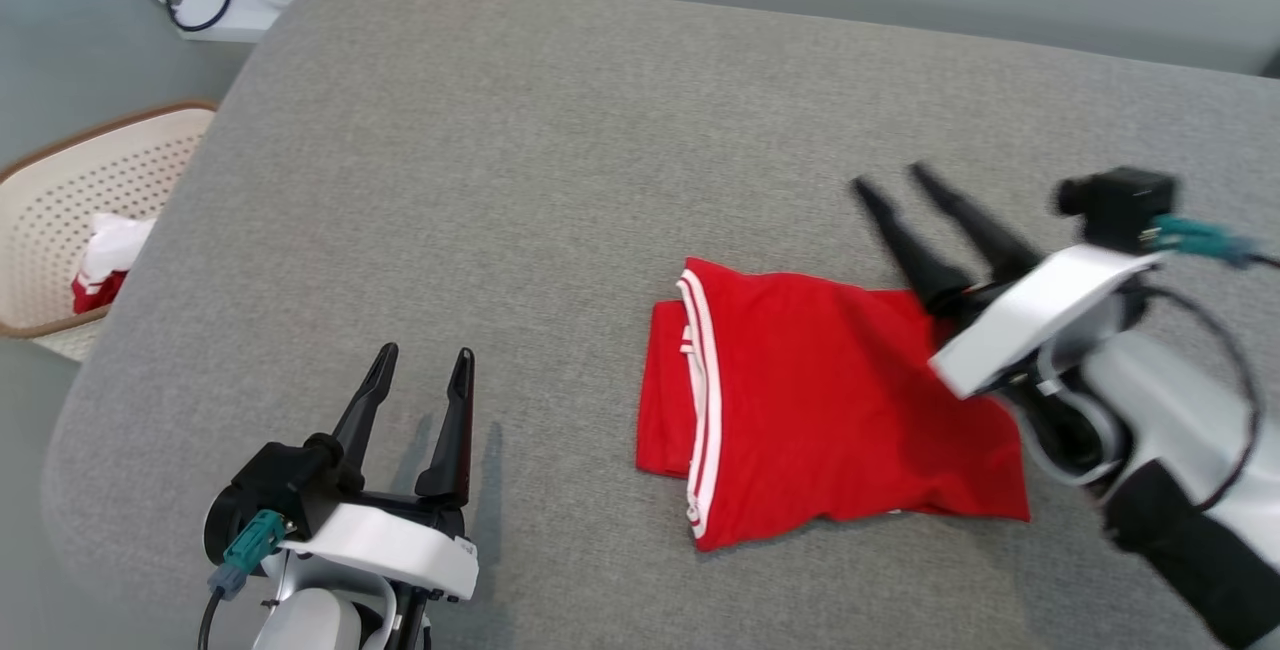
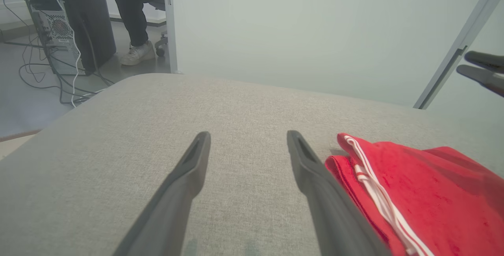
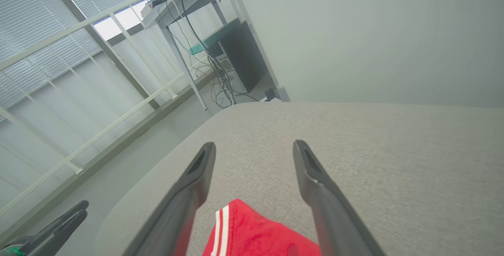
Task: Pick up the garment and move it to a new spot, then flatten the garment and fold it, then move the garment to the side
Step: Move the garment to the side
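Left pincer [image 1: 425,353]: two long tapered black fingers [image 1: 365,405], white wrist shell [image 1: 390,550] behind, teal connector [image 1: 252,540] with black cable [image 1: 207,620]. Right pincer [image 1: 890,178]: same build; black camera block [image 1: 1118,200], teal plug [image 1: 1195,238] and looping black lead [image 1: 1235,370] behind.

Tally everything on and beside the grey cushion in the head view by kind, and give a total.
Folded red garment: 1
Basket: 1
Red-and-white cloth in the basket: 1
Pincers: 2 (left pincer, right pincer, both open)
Total: 5
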